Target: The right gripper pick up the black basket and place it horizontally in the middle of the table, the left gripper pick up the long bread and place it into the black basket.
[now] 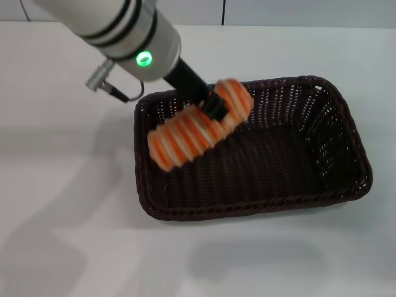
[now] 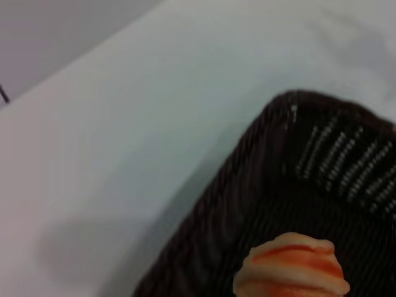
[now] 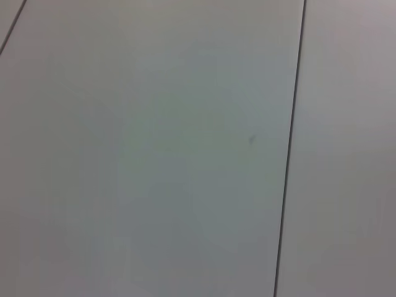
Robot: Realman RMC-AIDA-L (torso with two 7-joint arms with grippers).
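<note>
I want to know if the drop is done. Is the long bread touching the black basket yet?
Not yet. In the head view the left pincer grips the long bread over the black basket, still clear of it.

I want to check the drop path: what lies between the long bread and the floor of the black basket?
Nothing: in the head view the long bread, held by the left end effector, hangs over the bare woven floor of the black basket.

You had the table (image 1: 68, 198), a plain white, smooth top, carrying just one thing directly: the black basket (image 1: 346, 142). It sat flat with its long sides running crosswise, and bare white surface surrounded the basket on every side.
</note>
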